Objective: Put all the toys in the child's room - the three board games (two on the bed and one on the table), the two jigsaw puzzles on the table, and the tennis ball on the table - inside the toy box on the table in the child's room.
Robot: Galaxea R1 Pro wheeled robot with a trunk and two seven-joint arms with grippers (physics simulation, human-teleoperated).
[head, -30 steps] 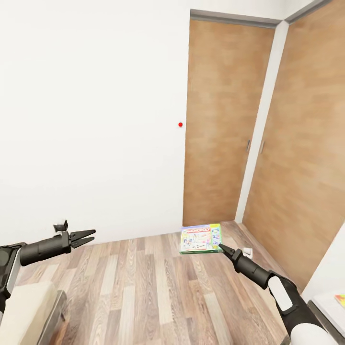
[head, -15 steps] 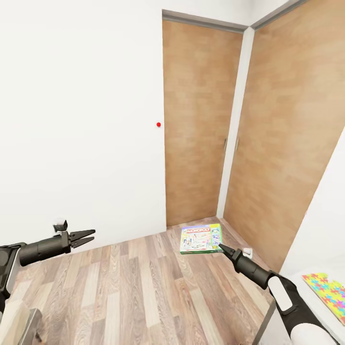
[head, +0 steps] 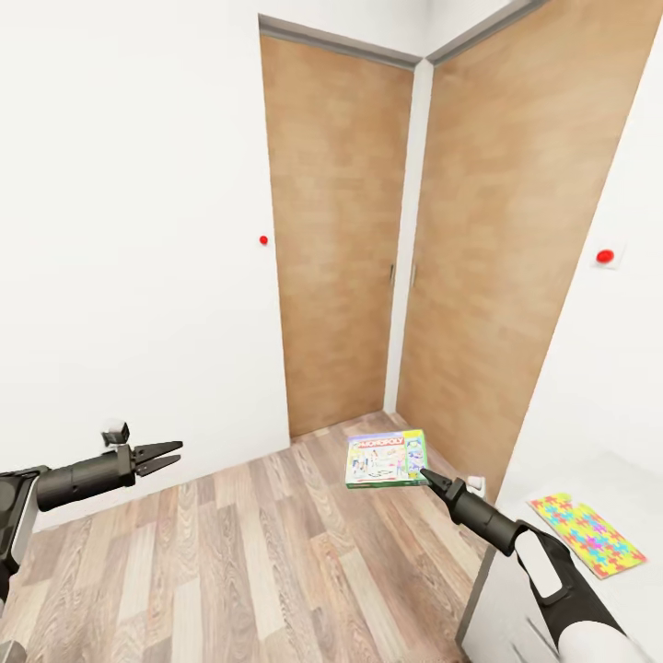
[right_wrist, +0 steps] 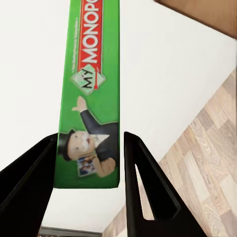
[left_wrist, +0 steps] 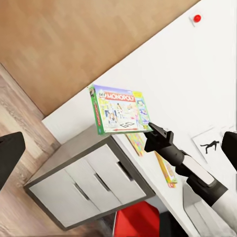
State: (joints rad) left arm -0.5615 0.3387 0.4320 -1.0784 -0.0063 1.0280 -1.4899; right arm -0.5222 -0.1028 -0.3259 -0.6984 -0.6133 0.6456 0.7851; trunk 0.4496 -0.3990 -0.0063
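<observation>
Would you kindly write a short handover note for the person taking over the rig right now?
Right gripper: shut on the Monopoly board game, pinching one edge; the box is carried in the air, clear of the floor.
Left gripper: open and empty, held out over the wood floor.
Things: one jigsaw puzzle lies flat on the white table at the robot's right, near the wardrobe doors.
Done: one board game picked up.
Left: carry this game to the toy box and drop it in; the puzzle on the table still needs packing.
</observation>
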